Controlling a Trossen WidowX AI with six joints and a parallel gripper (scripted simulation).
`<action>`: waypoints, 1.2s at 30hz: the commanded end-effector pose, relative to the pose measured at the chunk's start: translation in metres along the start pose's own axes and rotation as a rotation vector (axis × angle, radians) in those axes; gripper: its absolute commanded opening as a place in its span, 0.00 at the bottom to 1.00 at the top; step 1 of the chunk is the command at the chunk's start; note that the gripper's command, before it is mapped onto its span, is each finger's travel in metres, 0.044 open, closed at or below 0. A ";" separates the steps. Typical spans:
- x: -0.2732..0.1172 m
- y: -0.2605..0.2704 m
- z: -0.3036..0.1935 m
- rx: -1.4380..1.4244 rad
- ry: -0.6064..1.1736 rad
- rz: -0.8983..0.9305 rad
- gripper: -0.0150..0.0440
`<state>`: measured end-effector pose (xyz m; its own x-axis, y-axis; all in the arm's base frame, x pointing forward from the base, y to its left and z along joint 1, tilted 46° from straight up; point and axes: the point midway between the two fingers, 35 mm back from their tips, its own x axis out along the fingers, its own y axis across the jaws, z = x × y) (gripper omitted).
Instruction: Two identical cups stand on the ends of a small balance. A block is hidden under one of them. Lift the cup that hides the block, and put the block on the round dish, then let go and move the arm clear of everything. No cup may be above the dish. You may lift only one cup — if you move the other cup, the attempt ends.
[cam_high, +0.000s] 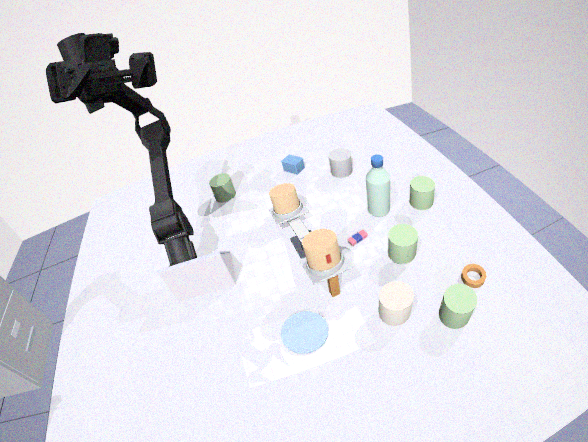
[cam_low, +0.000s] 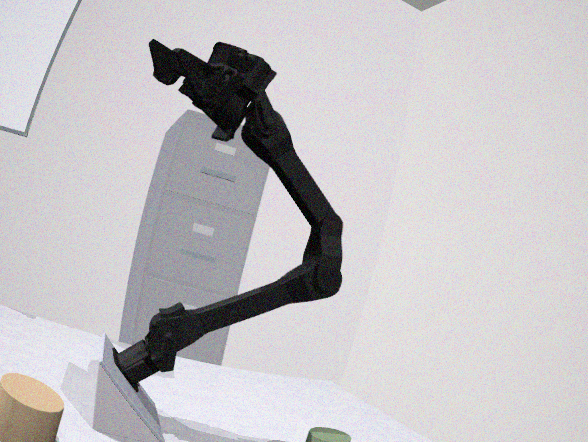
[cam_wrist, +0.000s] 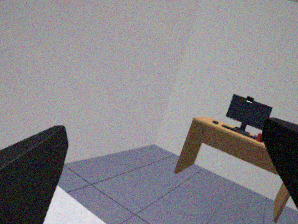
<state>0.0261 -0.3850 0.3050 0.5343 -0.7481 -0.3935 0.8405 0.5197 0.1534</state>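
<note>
Only the wrist view shows a desk (cam_wrist: 227, 142); jaws (cam_high: 102, 77) gape wide, empty.

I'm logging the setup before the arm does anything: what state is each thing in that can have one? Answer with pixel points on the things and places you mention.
Pincer (cam_high: 101, 77): open, nothing between its fingers, raised away from the cups.
Two orange cups (cam_high: 285, 199) (cam_high: 321, 249): upside down, one on each end of the balance (cam_high: 300, 229).
Hidden block: covered, cannot be seen.
Round dish (cam_high: 304, 332): nothing on it.
Bottle (cam_high: 378, 192): upright, blue cap on.
Orange ring (cam_high: 465, 282): lying flat.
</note>
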 end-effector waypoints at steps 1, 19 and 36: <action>0.016 0.014 -0.030 -0.014 0.095 0.084 1.00; 0.039 0.104 -0.161 -0.076 0.471 0.559 1.00; -0.008 0.195 -0.242 -0.028 0.693 1.072 1.00</action>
<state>0.1595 -0.1960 0.1212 0.7825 0.3433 -0.5195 0.0743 0.7768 0.6254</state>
